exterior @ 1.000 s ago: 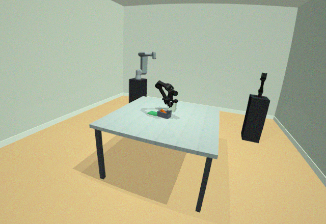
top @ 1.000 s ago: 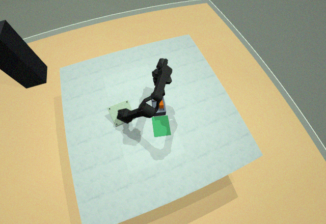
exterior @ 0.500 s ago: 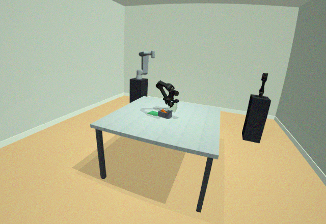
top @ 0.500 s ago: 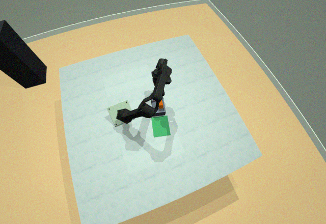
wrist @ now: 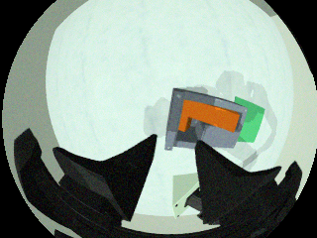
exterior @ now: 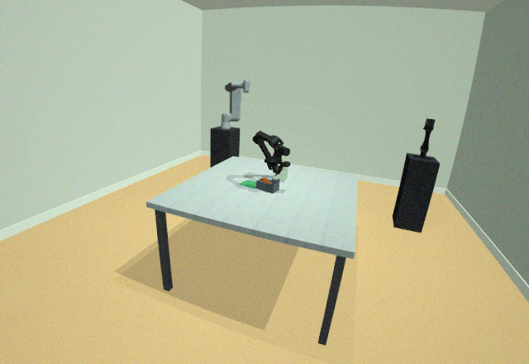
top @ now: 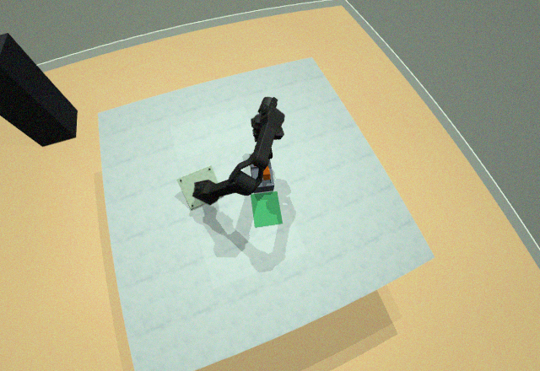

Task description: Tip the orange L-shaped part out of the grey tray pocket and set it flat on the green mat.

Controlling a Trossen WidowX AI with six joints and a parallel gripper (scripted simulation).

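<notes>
Pale bench (top: pixel 305 244) (exterior: pixel 298 218) (wrist: pixel 109 64)
From above, the grey tray (top: pixel 264 188) (exterior: pixel 268 186) (wrist: pixel 170 119) touches or nearly touches the green mat (top: pixel 267 210) (exterior: pixel 247 184) (wrist: pixel 254 121), toward its twelve o'clock.

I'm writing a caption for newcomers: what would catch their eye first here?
Probably the black arm, bent over the pale table. Next, the bright orange part, sitting in the grey tray. Then the green mat, lying beside that tray.
</notes>
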